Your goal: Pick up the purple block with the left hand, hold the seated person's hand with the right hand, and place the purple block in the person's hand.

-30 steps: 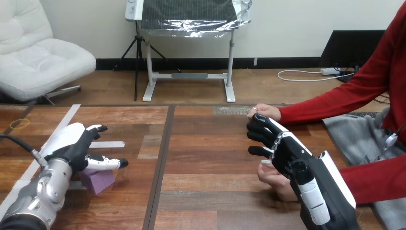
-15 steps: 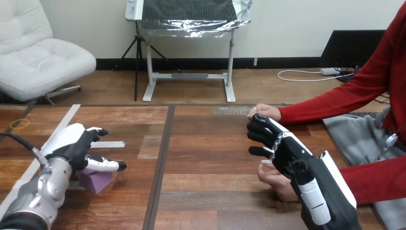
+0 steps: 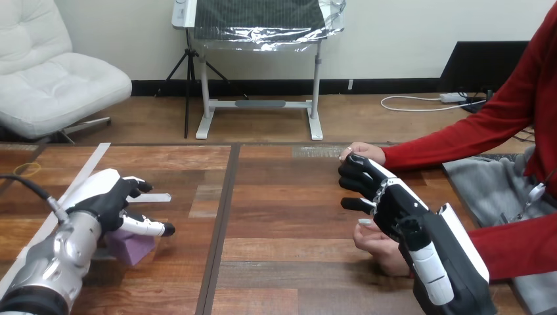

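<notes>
Left hand (image 3: pixel 105 200) is open: fingers spread and mostly straight, gripping nothing, poised over the one purple rectangular block (image 3: pixel 128 246). One finger runs across the block's top; contact can't be told. The block sits flat on the brown wooden table (image 3: pixel 289 216), near the view's left edge, just beside a long white tape strip (image 3: pixel 85 172). A short white tape strip (image 3: pixel 156 197) lies further back, and one yellow rubber band (image 3: pixel 26 168) lies far left. Bare wood runs from the block to the right hand (image 3: pixel 384 200), well apart. That hand is open, gripping nothing. It sits over the person's lower hand (image 3: pixel 378 248), with the person's upper hand (image 3: pixel 364 152) just behind it. Person's hands: two. A grey cloth (image 3: pixel 489 190) covers the table's right edge.
</notes>
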### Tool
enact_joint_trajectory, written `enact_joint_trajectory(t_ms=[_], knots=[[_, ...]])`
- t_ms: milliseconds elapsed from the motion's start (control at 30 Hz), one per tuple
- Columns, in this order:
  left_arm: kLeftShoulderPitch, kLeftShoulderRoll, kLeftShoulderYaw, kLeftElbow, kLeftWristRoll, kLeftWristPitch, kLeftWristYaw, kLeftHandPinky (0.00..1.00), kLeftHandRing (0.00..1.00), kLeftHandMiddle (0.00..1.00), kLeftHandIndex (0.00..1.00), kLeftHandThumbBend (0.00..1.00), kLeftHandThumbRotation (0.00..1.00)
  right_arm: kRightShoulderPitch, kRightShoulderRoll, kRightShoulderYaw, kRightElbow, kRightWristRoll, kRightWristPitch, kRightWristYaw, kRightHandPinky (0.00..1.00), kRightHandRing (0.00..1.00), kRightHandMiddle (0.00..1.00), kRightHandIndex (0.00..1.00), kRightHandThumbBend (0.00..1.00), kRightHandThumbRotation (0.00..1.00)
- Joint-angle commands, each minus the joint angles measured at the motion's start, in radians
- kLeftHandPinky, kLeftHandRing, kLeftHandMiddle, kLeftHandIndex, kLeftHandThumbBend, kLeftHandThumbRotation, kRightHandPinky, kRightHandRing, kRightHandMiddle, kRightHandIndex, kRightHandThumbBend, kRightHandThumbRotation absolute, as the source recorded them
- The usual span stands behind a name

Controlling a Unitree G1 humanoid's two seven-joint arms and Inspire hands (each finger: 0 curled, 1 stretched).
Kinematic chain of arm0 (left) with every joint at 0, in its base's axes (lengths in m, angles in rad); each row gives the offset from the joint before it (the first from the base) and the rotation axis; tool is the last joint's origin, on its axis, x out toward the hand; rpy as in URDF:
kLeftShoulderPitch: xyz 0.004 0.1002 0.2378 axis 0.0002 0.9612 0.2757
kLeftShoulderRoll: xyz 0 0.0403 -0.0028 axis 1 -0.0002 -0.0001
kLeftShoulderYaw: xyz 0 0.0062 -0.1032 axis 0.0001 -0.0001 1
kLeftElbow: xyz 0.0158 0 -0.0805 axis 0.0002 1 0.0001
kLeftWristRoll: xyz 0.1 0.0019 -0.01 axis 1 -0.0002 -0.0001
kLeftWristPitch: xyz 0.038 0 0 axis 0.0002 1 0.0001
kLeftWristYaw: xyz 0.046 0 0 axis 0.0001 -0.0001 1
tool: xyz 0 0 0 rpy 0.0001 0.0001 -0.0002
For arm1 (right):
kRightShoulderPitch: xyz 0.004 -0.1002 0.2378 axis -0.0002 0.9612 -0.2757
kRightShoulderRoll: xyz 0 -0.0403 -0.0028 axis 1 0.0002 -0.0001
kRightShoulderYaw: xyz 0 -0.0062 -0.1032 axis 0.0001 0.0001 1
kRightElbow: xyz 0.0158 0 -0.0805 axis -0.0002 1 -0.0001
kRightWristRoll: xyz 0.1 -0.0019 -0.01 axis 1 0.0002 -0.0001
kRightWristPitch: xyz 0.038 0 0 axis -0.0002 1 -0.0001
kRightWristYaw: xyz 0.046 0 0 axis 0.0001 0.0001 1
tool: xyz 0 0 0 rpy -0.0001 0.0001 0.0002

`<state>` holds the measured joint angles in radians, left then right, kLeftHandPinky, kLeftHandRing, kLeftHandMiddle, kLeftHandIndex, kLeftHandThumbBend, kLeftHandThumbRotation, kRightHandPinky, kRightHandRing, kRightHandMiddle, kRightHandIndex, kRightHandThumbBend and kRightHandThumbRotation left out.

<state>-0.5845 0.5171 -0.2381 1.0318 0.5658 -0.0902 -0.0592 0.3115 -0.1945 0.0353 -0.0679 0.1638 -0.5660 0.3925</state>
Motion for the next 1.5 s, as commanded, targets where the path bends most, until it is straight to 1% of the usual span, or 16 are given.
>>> enact_joint_trajectory(t_ms=[0, 167, 467, 567, 633, 767, 933, 1067, 1200, 1467], knots=[[-0.038, 0.034, -0.02, -0.071, 0.01, 0.03, -0.026, 0.7, 0.84, 0.86, 0.83, 0.8, 0.31, -0.068, 0.003, -0.007, -0.035, 0.013, -0.013, -0.004, 0.82, 0.89, 0.89, 0.89, 0.77, 1.0], [-0.035, 0.037, -0.024, -0.088, 0.012, 0.047, -0.043, 0.71, 0.84, 0.86, 0.83, 0.8, 0.29, -0.068, 0.003, -0.007, -0.036, 0.013, -0.01, -0.005, 0.81, 0.89, 0.89, 0.9, 0.78, 1.0], [-0.033, 0.043, -0.034, -0.133, 0.01, 0.091, -0.099, 0.71, 0.84, 0.85, 0.83, 0.78, 0.25, -0.065, 0.003, -0.009, -0.038, 0.013, -0.011, -0.006, 0.81, 0.89, 0.89, 0.9, 0.78, 1.0], [-0.034, 0.047, -0.046, -0.149, 0.024, 0.111, -0.118, 0.7, 0.84, 0.85, 0.82, 0.78, 0.25, -0.064, 0.004, -0.01, -0.038, 0.012, -0.012, -0.008, 0.81, 0.89, 0.89, 0.9, 0.78, 1.0], [-0.038, 0.05, -0.055, -0.158, 0.033, 0.129, -0.136, 0.7, 0.84, 0.86, 0.82, 0.77, 0.26, -0.063, 0.005, -0.01, -0.04, 0.01, -0.01, -0.011, 0.81, 0.89, 0.89, 0.9, 0.78, 1.0], [-0.04, 0.051, -0.061, -0.174, 0.04, 0.156, -0.159, 0.7, 0.84, 0.86, 0.82, 0.77, 0.27, -0.064, 0.007, -0.01, -0.041, 0.01, -0.011, -0.013, 0.81, 0.88, 0.89, 0.89, 0.78, 1.0], [-0.037, 0.056, -0.072, -0.229, 0.055, 0.21, -0.206, 0.7, 0.84, 0.87, 0.82, 0.77, 0.27, -0.062, 0.005, -0.01, -0.039, 0.014, -0.013, -0.01, 0.81, 0.88, 0.89, 0.89, 0.78, 1.0], [-0.033, 0.059, -0.079, -0.265, 0.062, 0.246, -0.231, 0.69, 0.84, 0.87, 0.82, 0.77, 0.27, -0.06, 0.005, -0.01, -0.04, 0.013, -0.014, -0.011, 0.81, 0.89, 0.89, 0.9, 0.78, 1.0], [-0.033, 0.064, -0.092, -0.298, 0.078, 0.291, -0.269, 0.68, 0.84, 0.87, 0.82, 0.77, 0.27, -0.061, 0.007, -0.01, -0.038, 0.013, -0.015, -0.012, 0.81, 0.89, 0.89, 0.9, 0.78, 1.0], [-0.024, 0.077, -0.112, -0.366, 0.117, 0.339, -0.318, 0.61, 0.8, 0.85, 0.8, 0.78, 0.27, -0.064, 0.008, -0.01, -0.037, 0.014, -0.016, -0.012, 0.82, 0.89, 0.89, 0.89, 0.78, 1.0]])
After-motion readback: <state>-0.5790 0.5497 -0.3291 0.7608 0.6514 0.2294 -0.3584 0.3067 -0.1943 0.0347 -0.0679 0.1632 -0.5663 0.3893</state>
